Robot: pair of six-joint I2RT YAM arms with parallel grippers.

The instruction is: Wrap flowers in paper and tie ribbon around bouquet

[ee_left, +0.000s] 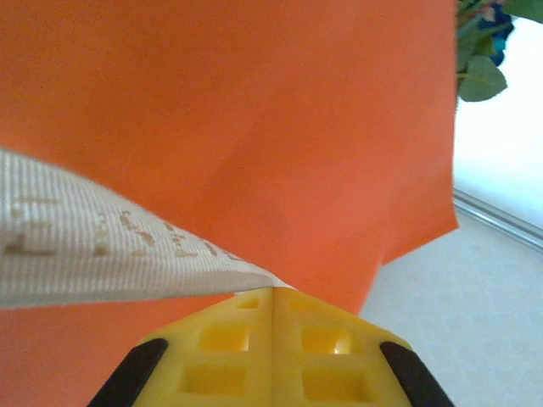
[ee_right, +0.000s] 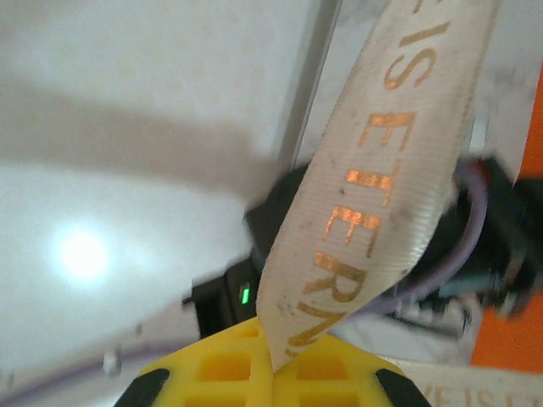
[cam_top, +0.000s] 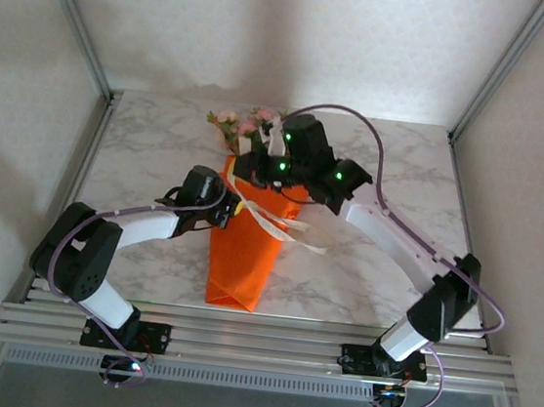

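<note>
Left fingers (ee_left: 212, 343) pressed together, pinching one end of the ribbon (ee_left: 85, 237) at the seam of the yellow pads. The strip runs off to their left, flat across the orange paper (ee_left: 297, 127) just ahead of them. Flowers (ee_left: 479, 51) show beyond the paper, up and right of the fingers.

Right fingers (ee_right: 221, 373) also shut, nipping the ribbon at their tips. The strip rises up and right from them, gold lettering facing out. A second run of ribbon lies just below and to their right, against the paper's edge.

From above: the bouquet (cam_top: 242, 249) lies on the worktop (cam_top: 385, 158) beneath both sets of fingers, blooms away from the arm bases. A loose tail of ribbon trails to the right of the cone.

Step, as judged: drawing the ribbon snug around the wrap, knot not yet made.

Risks:
- Thin ribbon held only at the fingertips; an uneven pull could slide it out of either pinch.
- Cone tapers, so a slack loop may creep toward the narrow end and loosen.
- Nothing pins the bouquet down; a hard sideways tug could drag or roll it and let the glossy paper spring open.
</note>
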